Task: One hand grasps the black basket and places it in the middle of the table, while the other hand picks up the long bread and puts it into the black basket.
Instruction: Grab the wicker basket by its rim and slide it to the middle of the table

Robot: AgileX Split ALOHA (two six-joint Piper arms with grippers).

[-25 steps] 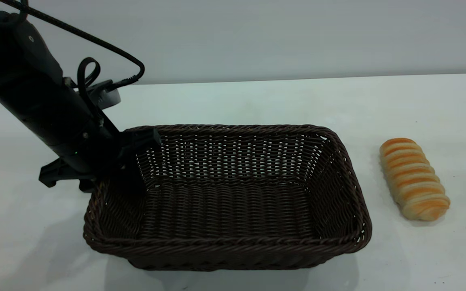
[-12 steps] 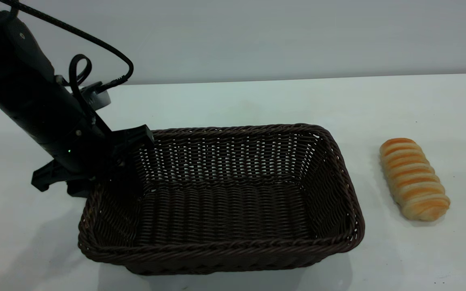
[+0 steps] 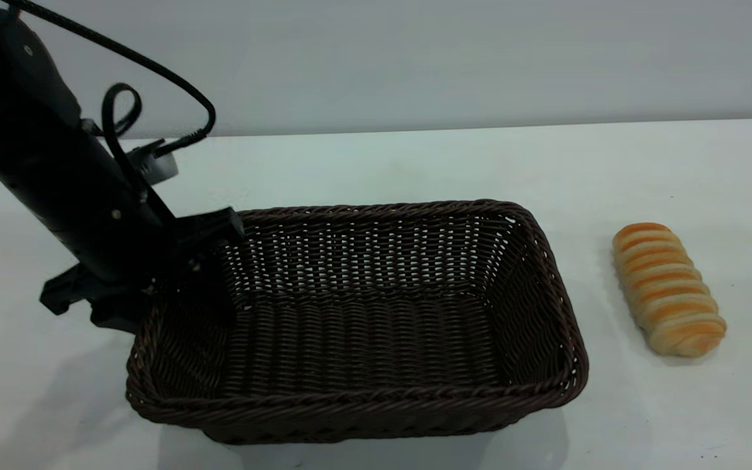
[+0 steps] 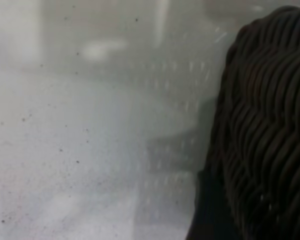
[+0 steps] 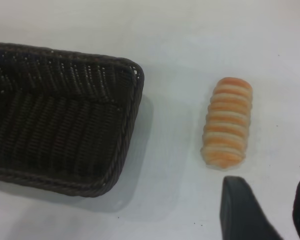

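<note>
The black basket [image 3: 356, 326] stands on the white table [image 3: 376, 163], slightly left of middle; it also shows in the right wrist view [image 5: 60, 125] and close up in the left wrist view [image 4: 270, 125]. My left gripper [image 3: 183, 287] is at the basket's left short wall, over its rim. The long bread [image 3: 668, 289] lies on the table to the right of the basket, apart from it. In the right wrist view the bread [image 5: 228, 122] lies just beyond my right gripper [image 5: 270, 181], which is open, empty and above the table. The right gripper is out of the exterior view.
The left arm's black cable [image 3: 154, 72] loops above the table's back left. Bare table lies between the basket and the bread [image 3: 601, 365]. A few dark specks dot the tabletop.
The basket slid a little to the left with my left gripper, then stopped. In the last half second the left arm shifted slightly left and down while the basket stayed. The bread has not moved.
</note>
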